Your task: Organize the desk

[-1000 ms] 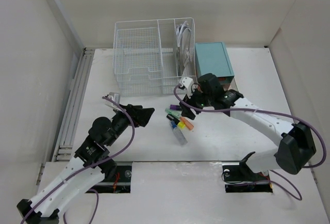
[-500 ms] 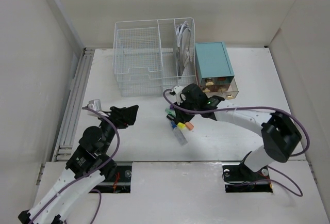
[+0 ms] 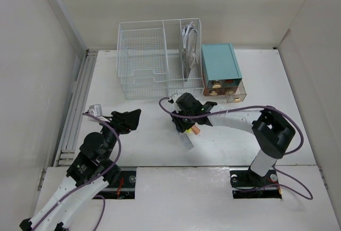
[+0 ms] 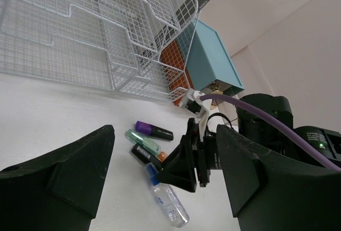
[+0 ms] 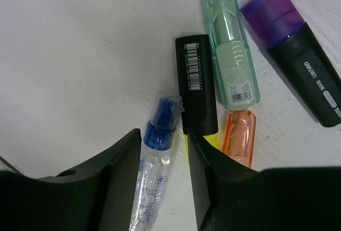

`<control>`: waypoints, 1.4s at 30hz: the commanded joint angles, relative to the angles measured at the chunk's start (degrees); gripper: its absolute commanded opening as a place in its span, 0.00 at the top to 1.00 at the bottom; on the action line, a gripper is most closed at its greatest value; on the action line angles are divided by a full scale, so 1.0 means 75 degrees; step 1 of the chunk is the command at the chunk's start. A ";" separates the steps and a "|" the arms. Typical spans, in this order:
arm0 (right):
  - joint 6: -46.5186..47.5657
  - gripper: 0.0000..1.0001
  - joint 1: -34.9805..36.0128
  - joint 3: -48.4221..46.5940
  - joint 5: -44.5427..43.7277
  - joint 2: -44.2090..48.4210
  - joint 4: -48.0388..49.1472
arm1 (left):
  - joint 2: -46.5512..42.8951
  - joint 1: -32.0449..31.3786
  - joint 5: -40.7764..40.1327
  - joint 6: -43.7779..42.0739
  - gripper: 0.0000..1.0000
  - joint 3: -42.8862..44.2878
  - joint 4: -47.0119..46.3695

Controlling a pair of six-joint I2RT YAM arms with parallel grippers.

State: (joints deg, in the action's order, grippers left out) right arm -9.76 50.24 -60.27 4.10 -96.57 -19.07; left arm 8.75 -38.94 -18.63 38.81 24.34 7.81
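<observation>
Right wrist view: the fingers (image 5: pixel 122 178) of the right gripper (image 5: pixel 163 140) are seen parted, with a narrow gap between them. A clear bottle with a blue cap (image 5: pixel 154 151) lies in that gap on the white surface; bare surface shows between the bottle and one finger, so no grip is recorded. Just beside the bottle lies a black highlighter (image 5: pixel 196 82) with a barcode, yellow showing at its lower end. A mint-green highlighter (image 5: pixel 230 55) lies against it, an orange cap (image 5: pixel 238 135) sits at their near ends, and a purple-capped marker (image 5: pixel 298 60) lies further out. In the left wrist view the left gripper (image 4: pixel 166 135) is seen wide open with nothing between its fingers, held above the surface and aimed at the same cluster. From the top view the desk (image 3: pixel 266 82) is noted as the white tabletop enclosed by pale walls. The cluster lies near its middle. A wire basket (image 3: pixel 154 55) stands at the far edge, and a teal drawer box (image 3: pixel 219 63) is just beside it toward the right edge.
</observation>
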 commanded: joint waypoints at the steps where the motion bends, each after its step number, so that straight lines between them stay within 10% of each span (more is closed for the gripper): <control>1: -0.0140 0.54 0.0075 -0.0343 -0.0171 -0.0096 0.0187 | -0.0182 -0.0047 0.0059 -0.0030 0.26 -0.0034 -0.0175; 17: 0.0245 0.52 0.0367 -0.0635 -0.0511 -0.0869 -0.0199 | -0.0686 -0.0047 0.0129 -0.0100 0.26 -0.0104 -0.0104; 24: 0.0538 1.00 0.0368 -0.0706 -0.0688 -0.0636 -0.0352 | -0.0757 -0.0047 0.0129 -0.0170 0.26 -0.0104 -0.0034; 37: 0.2262 1.00 0.0111 -0.2826 0.0441 0.0793 -0.1125 | -0.0347 -0.0047 0.0351 -0.0241 0.26 -0.0022 -0.0491; 42: 0.2729 1.00 -0.1866 -0.3015 0.0109 0.1543 -0.0448 | 0.0086 -0.0047 0.0492 -0.0241 0.26 -0.0022 -0.0877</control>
State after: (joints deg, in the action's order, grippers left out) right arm 7.22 45.28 -80.68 7.49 -88.88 -25.93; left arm 7.99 -38.94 -16.19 37.93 23.83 6.15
